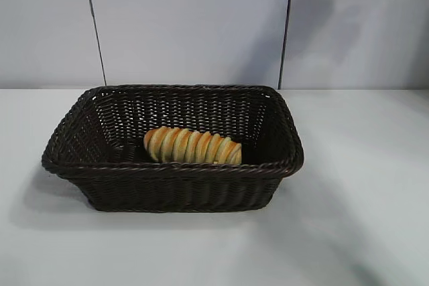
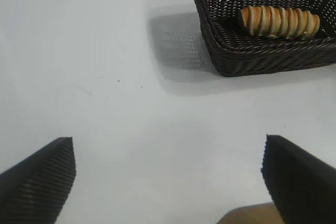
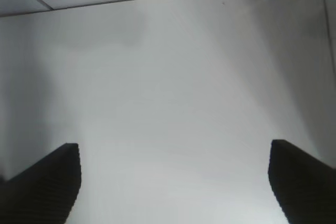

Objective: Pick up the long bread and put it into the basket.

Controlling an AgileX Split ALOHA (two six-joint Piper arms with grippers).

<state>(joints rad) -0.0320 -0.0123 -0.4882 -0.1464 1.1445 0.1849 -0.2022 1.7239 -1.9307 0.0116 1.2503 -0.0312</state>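
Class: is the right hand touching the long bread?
Apart. The right wrist view shows the right hand open over bare table; the long bread lies inside the basket.

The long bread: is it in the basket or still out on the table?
In. The long bread lies on its side on the basket's floor, below the rim.

Under me lies a plain white surface point(image 1: 362, 219), matte and softly shadowed, and behind it stands a pale wall point(image 1: 188, 25) of flat panels split by two thin dark upright seams point(image 1: 95, 31).
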